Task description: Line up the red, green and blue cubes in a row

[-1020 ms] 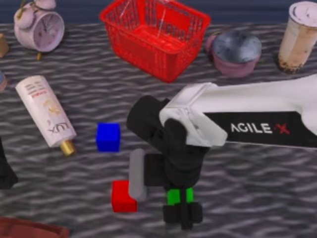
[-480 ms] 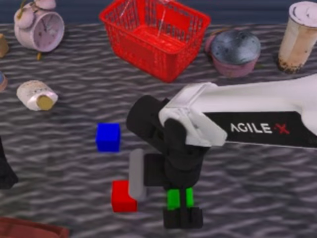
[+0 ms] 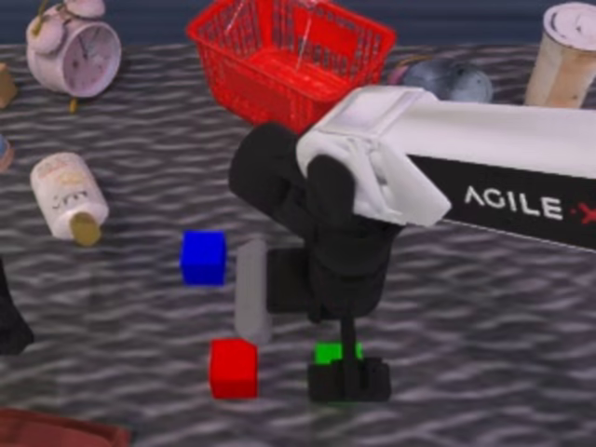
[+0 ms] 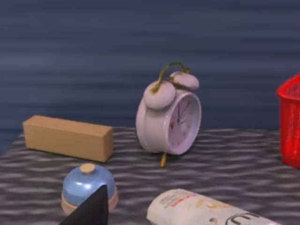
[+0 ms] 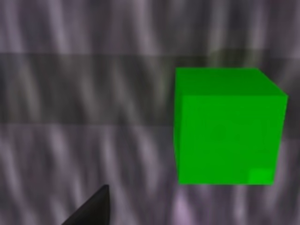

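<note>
Near 6 o'clock on the bench, right pincer [image 3: 347, 380] hovers over green cube [image 3: 328, 354], grip unclear; red cube [image 3: 233, 367] beside, blue cube [image 3: 203, 257] toward 10 o'clock; next: fetch blue into line.

You see the green cube [image 3: 326, 353] right of the red cube [image 3: 233, 368]; the blue cube [image 3: 203, 257] sits behind and left of the red cube.

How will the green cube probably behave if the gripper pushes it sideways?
The green cube has flat faces and sharp edges, so it would likely slide, not roll. It looks solid and as wide as tall, so probably stiff and hard to tip.
</note>
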Motion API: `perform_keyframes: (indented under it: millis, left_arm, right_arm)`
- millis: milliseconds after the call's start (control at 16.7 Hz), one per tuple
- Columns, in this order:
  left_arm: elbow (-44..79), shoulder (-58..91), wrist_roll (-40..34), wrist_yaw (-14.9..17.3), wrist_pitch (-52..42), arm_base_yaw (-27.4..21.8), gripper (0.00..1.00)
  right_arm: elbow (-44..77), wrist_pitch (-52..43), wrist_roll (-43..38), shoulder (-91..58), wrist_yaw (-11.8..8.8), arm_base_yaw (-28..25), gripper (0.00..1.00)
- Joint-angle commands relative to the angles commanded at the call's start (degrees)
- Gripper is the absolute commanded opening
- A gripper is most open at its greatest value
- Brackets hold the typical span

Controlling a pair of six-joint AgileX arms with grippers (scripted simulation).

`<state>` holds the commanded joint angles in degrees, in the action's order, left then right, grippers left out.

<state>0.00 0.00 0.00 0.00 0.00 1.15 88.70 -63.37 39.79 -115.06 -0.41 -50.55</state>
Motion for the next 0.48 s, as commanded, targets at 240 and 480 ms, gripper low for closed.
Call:
perform_keyframes:
  millis: [240, 480]
  left_arm:
    - [0.00, 0.01, -0.01, 0.00, -0.01, 0.00, 1.00]
    - [3.50, 3.52, -0.87, 0.16, -2.34, -1.10, 1.00]
  right_arm:
    - [0.17, -0.28, -0.01, 0.07, 0.01, 0.20, 1.00]
    - [-2.42, 2.26, -0.96, 3.56, -0.39, 1.86, 1.00]
